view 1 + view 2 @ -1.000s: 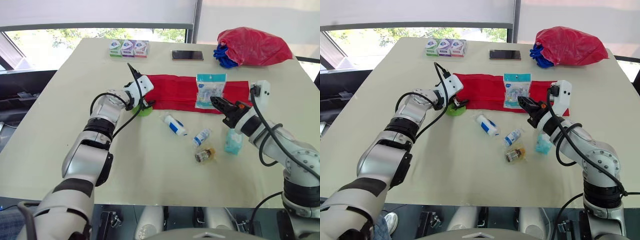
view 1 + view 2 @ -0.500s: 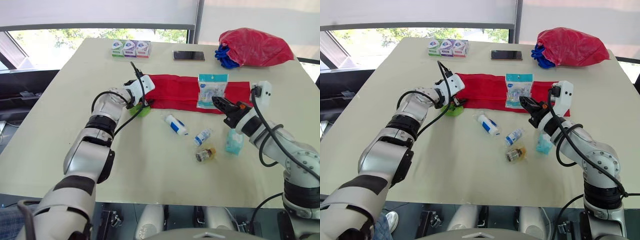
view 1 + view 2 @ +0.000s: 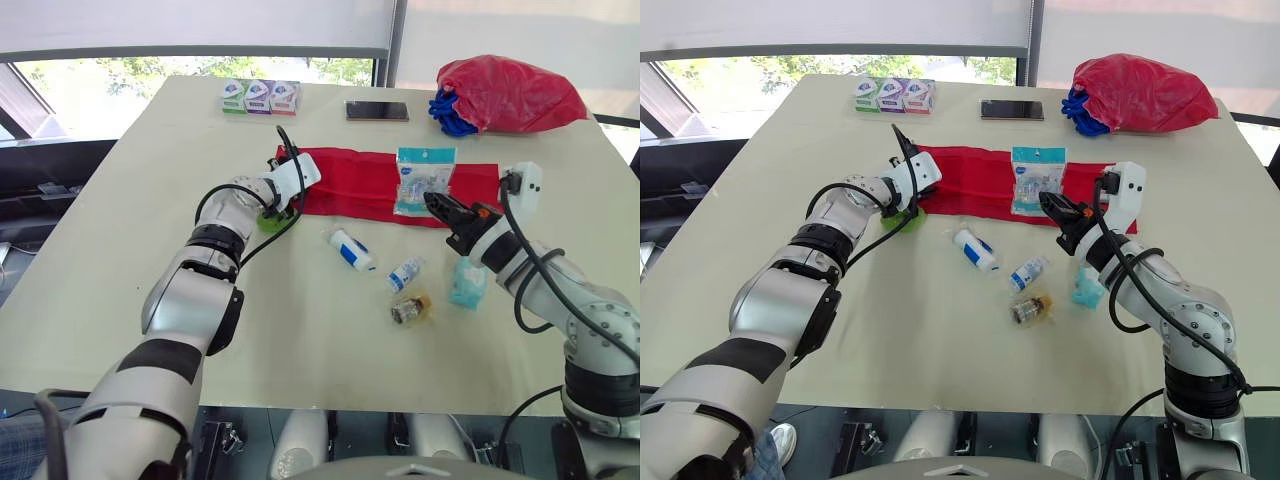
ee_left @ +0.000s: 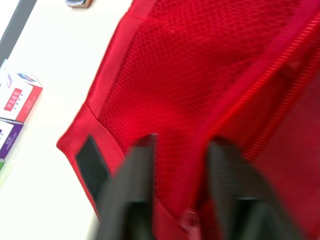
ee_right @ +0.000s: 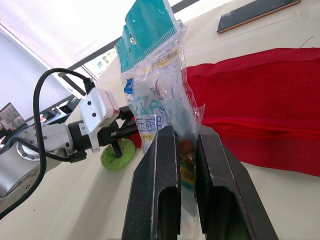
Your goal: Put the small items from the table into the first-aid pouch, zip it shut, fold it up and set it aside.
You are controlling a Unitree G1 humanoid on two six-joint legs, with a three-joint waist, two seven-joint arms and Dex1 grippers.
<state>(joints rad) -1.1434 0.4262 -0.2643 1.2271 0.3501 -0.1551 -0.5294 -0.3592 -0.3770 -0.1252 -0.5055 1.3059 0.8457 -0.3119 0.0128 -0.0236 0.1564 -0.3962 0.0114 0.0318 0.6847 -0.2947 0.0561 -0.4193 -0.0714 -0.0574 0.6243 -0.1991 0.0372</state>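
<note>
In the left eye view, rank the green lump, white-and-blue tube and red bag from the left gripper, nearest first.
1. Green lump, right beside the left gripper.
2. White-and-blue tube, mid-table.
3. Red bag, far right corner.

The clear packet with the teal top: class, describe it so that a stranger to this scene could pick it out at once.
On the cream table, find the long red first-aid pouch spread across the middle. Over its right part, the right claw pinches the packet. Unlike the small bottles lying nearer, it is flat, see-through, teal-topped and held in a claw.
</note>
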